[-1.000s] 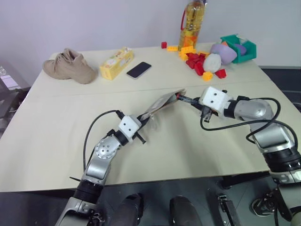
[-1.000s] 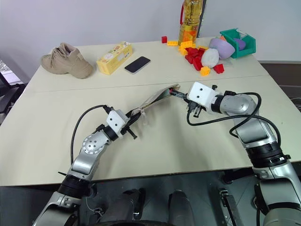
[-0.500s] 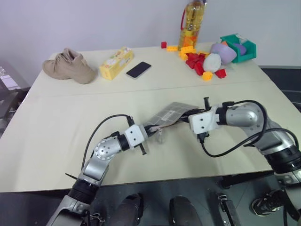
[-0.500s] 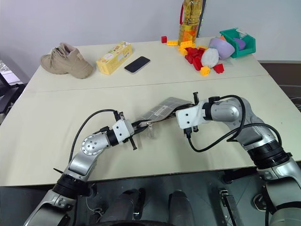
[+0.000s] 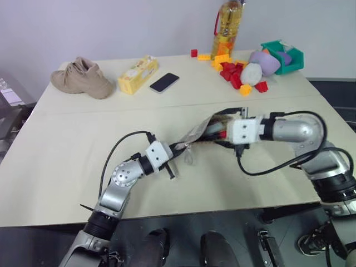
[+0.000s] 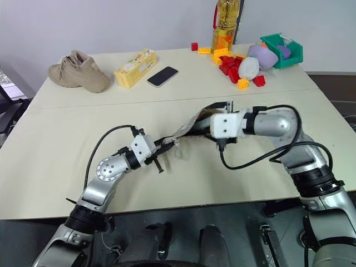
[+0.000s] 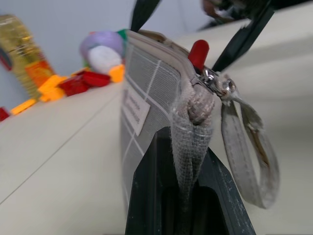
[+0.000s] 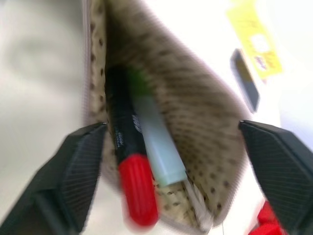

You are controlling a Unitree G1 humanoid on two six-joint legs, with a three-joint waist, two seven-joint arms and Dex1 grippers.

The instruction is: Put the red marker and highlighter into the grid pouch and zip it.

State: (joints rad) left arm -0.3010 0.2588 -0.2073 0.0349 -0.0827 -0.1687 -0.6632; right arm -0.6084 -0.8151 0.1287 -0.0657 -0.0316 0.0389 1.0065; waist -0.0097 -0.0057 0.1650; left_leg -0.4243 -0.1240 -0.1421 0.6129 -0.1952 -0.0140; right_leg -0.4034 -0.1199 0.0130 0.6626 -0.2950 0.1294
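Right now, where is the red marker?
The red marker lies inside the open grid pouch beside the highlighter, its red end poking out between the right gripper's fingers.

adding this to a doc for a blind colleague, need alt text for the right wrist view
The open grid pouch seen mouth-on, with the red marker and the pale green highlighter lying side by side inside, the marker's red end sticking out of the opening. The right gripper is open, its black fingers either side of the mouth.
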